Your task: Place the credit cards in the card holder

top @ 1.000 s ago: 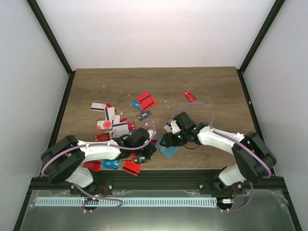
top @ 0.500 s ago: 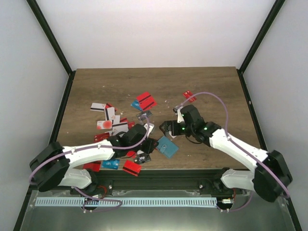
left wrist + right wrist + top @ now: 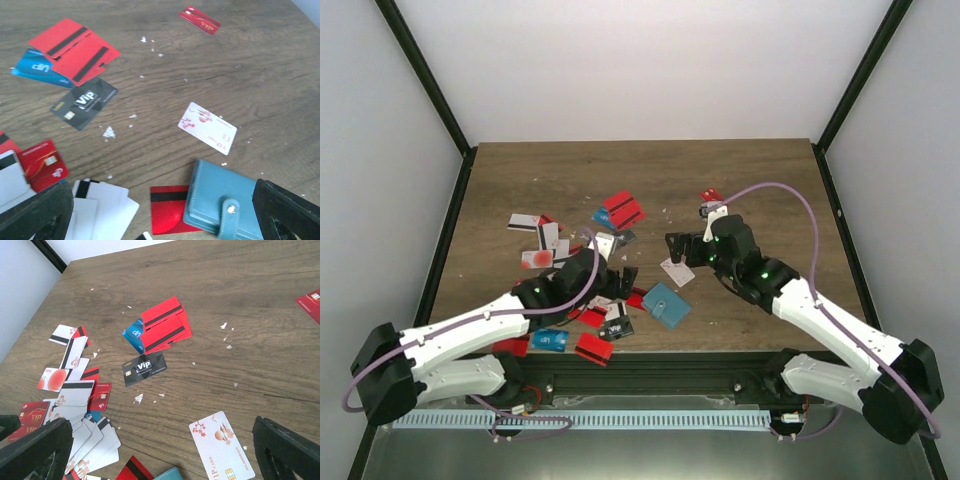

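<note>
The teal card holder (image 3: 665,305) lies closed on the wood near the front, its snap tab fastened (image 3: 227,202), and only its corner shows in the right wrist view (image 3: 170,475). It rests partly on a red striped card (image 3: 170,210). Credit cards lie scattered: a white flowered one (image 3: 221,445) (image 3: 207,127), a black VIP one (image 3: 145,368), stacked red ones (image 3: 623,210), a blue one (image 3: 35,67). My left gripper (image 3: 610,262) (image 3: 162,200) hovers open just left of the holder. My right gripper (image 3: 678,248) (image 3: 160,440) hangs open behind it, above the white card. Neither holds anything.
A fan of white striped cards (image 3: 85,435) and red cards (image 3: 545,245) crowds the left front. One red card (image 3: 712,196) lies alone at the back right. Small white scraps (image 3: 108,132) dot the wood. More cards (image 3: 592,348) sit by the table's front edge.
Both grippers have opened and drawn back from the card holder toward the table's middle. The holder stays flat on the wood.
</note>
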`<state>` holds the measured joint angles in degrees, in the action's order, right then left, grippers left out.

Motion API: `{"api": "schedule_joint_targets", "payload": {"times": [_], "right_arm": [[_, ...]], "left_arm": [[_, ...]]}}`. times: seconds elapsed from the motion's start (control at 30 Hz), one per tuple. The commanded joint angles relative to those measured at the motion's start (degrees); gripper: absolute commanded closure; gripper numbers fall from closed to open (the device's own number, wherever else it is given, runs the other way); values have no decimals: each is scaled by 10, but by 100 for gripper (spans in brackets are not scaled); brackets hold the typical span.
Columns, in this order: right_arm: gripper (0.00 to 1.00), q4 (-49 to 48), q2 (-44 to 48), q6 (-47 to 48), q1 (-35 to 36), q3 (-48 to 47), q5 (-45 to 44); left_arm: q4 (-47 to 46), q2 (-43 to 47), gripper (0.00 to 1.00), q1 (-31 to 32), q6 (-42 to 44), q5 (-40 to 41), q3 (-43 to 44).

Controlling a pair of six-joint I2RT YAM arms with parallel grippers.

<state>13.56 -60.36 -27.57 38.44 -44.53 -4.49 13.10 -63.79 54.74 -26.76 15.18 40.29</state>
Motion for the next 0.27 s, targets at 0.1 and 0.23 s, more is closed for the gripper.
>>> {"api": "schedule_joint_targets", "payload": {"times": [0.1,0.23], "right_arm": [[0,-24,1,26,2,-17,29],[0,-34,-7,21,3,-16,34]], "left_arm": [[45,29,0,-3,11,52,8],[47,40,0,-4,14,59,3]]}}
